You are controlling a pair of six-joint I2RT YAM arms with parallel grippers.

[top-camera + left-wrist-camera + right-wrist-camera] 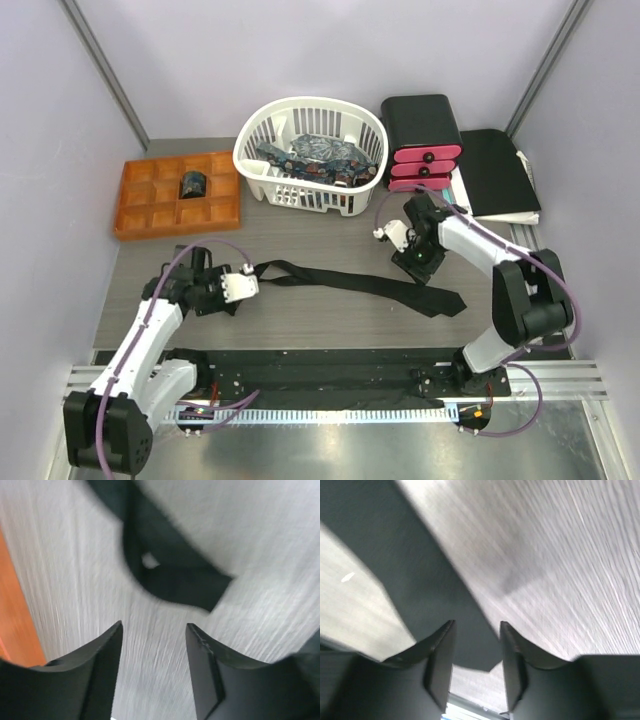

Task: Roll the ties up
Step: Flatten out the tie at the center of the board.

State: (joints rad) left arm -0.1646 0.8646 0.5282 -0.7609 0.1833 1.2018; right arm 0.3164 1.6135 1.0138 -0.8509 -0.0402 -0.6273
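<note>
Starting at the left, one orange tray (pixel 135 215) sits beyond the left claw (pixel 243 284), with one rolled tie (pixel 192 185) in one of its compartments. The left claw stands open, its fingers (pixel 100 665) wide apart and gripping nothing. The narrow end of the one black tie (pixel 350 285), folded over on itself, lies just ahead of its tips, apart from them. That tie stretches flat across the table (pixel 300 225) to the right claw (pixel 412 262), whose jaws stand partly open over the wide part, the cloth showing beneath the gap, not pinched. Beyond and between the two claws is one white basket (pixel 262 150) holding patterned ties (pixel 320 152), too tangled to count. Behind the right claw stand one black box (pixel 420 120) with three pink drawers (pixel 428 155) and one black folder (pixel 495 170)
</note>
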